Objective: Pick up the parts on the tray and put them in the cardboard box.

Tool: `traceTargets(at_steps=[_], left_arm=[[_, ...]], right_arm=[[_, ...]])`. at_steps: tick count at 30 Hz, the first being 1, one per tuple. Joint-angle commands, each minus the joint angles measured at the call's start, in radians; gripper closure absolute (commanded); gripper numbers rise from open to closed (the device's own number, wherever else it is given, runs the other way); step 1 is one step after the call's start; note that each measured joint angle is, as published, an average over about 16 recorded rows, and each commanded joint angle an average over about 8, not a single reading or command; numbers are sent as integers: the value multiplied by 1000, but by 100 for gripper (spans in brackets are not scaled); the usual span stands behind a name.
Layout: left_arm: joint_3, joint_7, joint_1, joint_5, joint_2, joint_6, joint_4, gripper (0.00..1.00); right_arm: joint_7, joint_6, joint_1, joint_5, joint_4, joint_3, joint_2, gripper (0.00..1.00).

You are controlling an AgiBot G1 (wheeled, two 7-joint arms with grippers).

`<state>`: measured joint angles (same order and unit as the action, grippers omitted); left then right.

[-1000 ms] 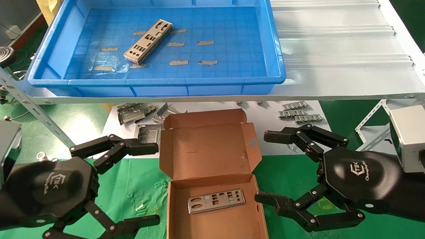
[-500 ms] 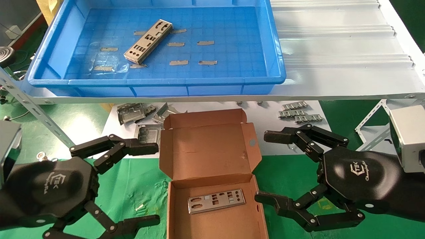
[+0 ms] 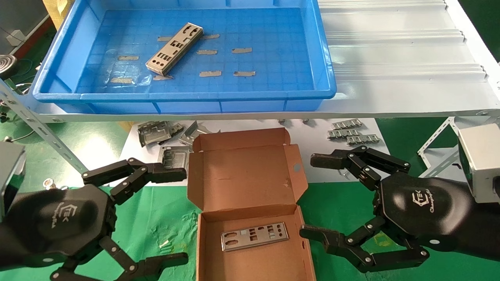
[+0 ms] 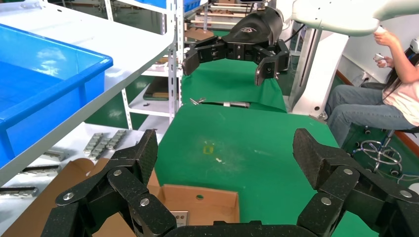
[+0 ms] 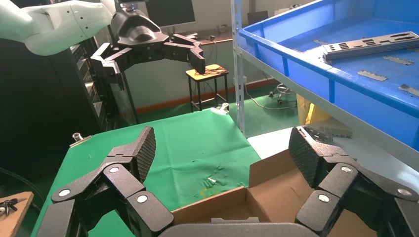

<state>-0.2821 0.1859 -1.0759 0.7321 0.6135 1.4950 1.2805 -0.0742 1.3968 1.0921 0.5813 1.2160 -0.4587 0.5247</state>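
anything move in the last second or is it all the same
Nothing visibly changed. The left gripper and right gripper hang open on either side of the cardboard box, holding nothing, in the same poses as before. One part lies flat in the box and one part still lies in the tray.

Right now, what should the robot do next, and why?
Probably reach the left hand up toward the metal plate lying in the blue tray. One plate already sits in the cardboard box, but this one is left, on the tray's left side. Both hands, the right hand too, hang open beside the box, holding nothing.
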Motion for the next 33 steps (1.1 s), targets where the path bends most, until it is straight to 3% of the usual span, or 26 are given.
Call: traceTargets(at_steps=[1,33], left_arm=[[0,0,0,0,0,0,0,0],[0,0,0,0,0,0,0,0]], right_arm=[[0,0,0,0,0,0,0,0],[0,0,0,0,0,0,0,0]])
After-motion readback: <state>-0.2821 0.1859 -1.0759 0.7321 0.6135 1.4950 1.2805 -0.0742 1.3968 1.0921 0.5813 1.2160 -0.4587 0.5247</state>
